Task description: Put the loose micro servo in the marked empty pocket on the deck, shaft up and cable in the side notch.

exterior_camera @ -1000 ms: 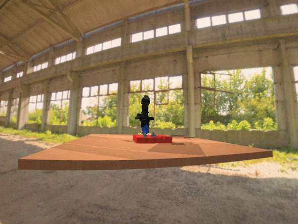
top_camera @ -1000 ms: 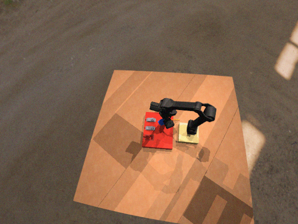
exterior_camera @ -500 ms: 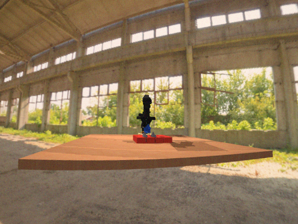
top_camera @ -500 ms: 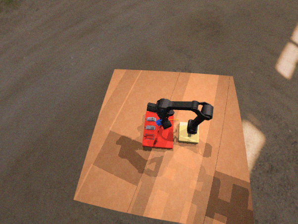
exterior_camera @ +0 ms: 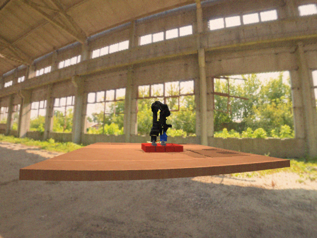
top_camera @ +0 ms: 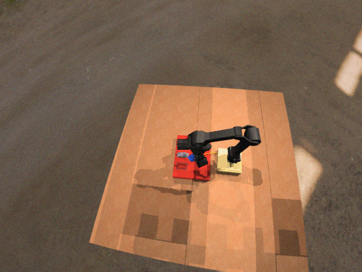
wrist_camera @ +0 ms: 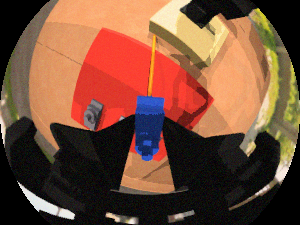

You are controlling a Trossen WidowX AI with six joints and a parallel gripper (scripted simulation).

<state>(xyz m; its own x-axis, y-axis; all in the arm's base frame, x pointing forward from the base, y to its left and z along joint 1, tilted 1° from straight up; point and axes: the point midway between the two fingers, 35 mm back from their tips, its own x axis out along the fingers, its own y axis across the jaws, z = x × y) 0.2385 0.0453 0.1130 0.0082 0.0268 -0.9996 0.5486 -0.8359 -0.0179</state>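
- At the wrist view's centre, I see my tool (wrist_camera: pixel 149 136) clamped on the blue micro servo (wrist_camera: pixel 149 124), held above the red deck (wrist_camera: pixel 113 68).
- Its orange cable (wrist_camera: pixel 151 64) runs toward upper frame.
- Beyond, the beige base block (wrist_camera: pixel 186 31) sits on the desk (wrist_camera: pixel 73 22).

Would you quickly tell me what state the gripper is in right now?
Gripper: shut on the blue micro servo, held above the red deck.
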